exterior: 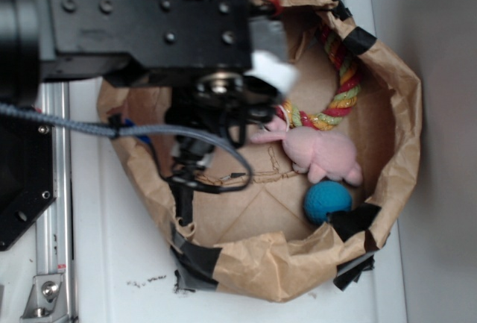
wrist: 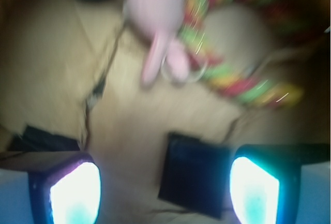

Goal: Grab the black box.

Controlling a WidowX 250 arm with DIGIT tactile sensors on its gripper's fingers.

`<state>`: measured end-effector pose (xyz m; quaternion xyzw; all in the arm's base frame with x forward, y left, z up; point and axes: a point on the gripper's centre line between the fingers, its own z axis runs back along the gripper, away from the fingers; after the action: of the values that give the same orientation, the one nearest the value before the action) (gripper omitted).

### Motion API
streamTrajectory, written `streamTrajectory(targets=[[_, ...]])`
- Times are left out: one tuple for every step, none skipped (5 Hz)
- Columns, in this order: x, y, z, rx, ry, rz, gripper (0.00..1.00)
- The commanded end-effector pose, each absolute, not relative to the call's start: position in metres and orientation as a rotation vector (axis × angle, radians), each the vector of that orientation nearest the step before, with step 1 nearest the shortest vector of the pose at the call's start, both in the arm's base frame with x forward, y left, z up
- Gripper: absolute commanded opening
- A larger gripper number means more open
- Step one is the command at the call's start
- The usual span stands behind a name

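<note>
A: Item one, the gripper (wrist: 164,188). In the wrist view we log its two fingers (wrist: 75,193) as glowing pale pads at the lower left and lower right, standing wide apart with nothing held between them.

B: Item two, the small flat black box with a glossy surface (wrist: 194,180). We find it on the brown paper floor between the pads, lying nearer the right one and just beside it; contact we cannot confirm, since the picture is blurred. In the exterior view the arm's black body covers that spot, so we cannot place the box there.

A: Item three, outward: the pink plush toy (exterior: 324,151), soft, lying mid-bag. Item four, the braided rope ring in red, yellow and green (exterior: 339,88), touching the plush at its upper side. Item five, the blue fuzzy ball (exterior: 326,201), just below the plush.

B: Item six, the crumpled brown paper bag (exterior: 395,151) that holds them all, patched with black tape (exterior: 201,259) at the rim.

A: Step in hand, as we judge it: lining up over the box, the grasp not yet made.

B: Next move, in our view: shift so the box sits centred between the pads, lower to the paper floor, then close. The box lies flat and low, so a shallow descent may slip over its edge.
</note>
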<state>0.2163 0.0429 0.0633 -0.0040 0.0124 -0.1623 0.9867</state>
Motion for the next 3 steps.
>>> streamTrajectory(targets=[[0.186,0.063,0.017,-0.071,0.060,-0.180,1.00],[0.209,0.075,0.002,-0.073,0.034,-0.183,1.00],[0.227,0.071,-0.005,-0.077,0.046,-0.186,1.00]])
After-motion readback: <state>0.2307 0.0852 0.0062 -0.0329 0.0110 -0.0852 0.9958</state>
